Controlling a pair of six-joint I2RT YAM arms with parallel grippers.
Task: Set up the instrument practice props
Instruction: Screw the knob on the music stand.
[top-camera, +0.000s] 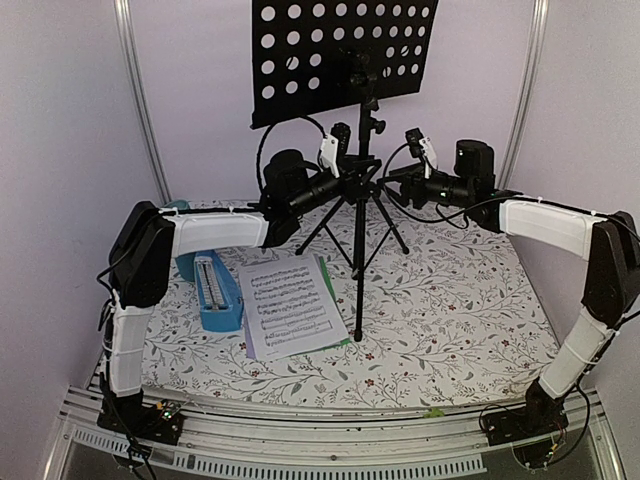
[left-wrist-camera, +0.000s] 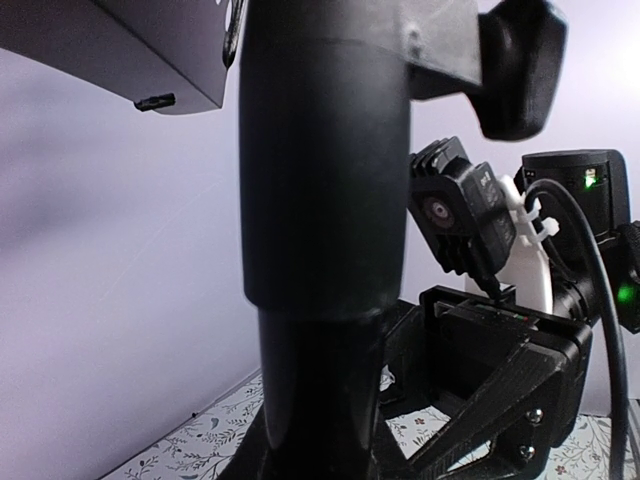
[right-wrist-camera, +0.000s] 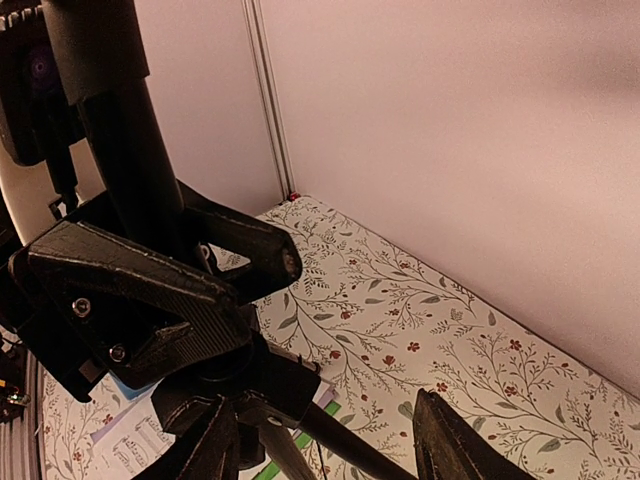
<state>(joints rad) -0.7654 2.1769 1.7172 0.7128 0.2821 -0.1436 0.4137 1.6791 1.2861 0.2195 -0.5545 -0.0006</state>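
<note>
Music stand (top-camera: 360, 250) upright at the back middle of the bench (top-camera: 450, 320), Sam, three legs splayed on the flowered cloth, its holed black plate (top-camera: 300, 108) high against the rear wall. What's the left arm doing?

Left pincer (top-camera: 352, 186) is pinching the stand's pole, Jo, just above where the legs meet. The right wrist camera shows its fingers (right-wrist-camera: 240, 245) either side of the pole. In its own camera the pole fills the middle of the view.

And the right pincer (top-camera: 395, 180)?

Spread, nothing in it. It's level with the left one, on the other side of the pole, tips pointing in at it. Both fingers show at the bottom of its own view, out over the cloth. Whether it touches the stand, I can't tell.

Down on the bench?

The music sheets (top-camera: 290, 305) lie flat in a loose stack, left of the stand's front leg. A white page with printed staves is on top, and a green edge peeps out on the right. The front foot sits just beside the stack's near right corner.

And the metronome (top-camera: 215, 290)?

Blue, just left of the sheets, and it looks to be lying on its back, pale face up. It's edge to edge with the paper; touching or not, can't say. Behind it there's a teal cup (top-camera: 186, 268), mostly hidden under the left arm.
</note>
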